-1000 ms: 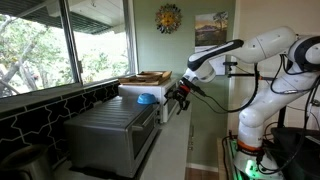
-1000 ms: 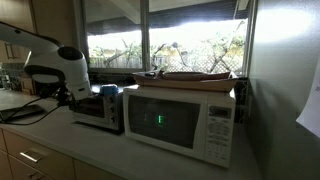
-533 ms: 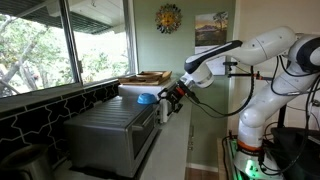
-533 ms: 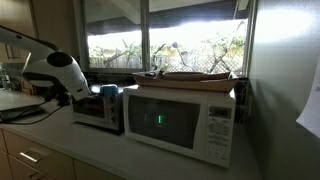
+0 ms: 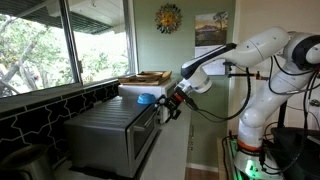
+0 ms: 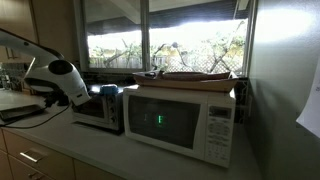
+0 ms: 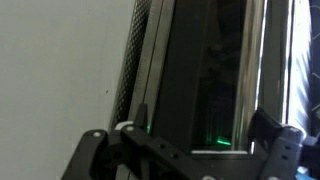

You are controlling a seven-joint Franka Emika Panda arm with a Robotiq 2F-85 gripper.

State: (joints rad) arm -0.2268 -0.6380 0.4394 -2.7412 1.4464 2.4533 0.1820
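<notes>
One gripper [image 5: 172, 104] hung right at the front top edge of the toaster oven [image 5: 112, 135]. Its fingers [image 7: 95, 150] were spread apart in the wrist view and clamped on nothing; I couldn't tell whether they touched the door. The oven sat directly ahead of and below the gripper on the counter, with a blue object [image 5: 146, 98] on its top just beside the gripper and the white microwave [image 6: 180, 120] beyond. The door looked like stiff metal with glass, smooth, probably slick and somewhat breakable. The bar handle along its upper edge seemed the sensible grip spot. No brand was legible. The microwave's door glass showed a green reflection.
</notes>
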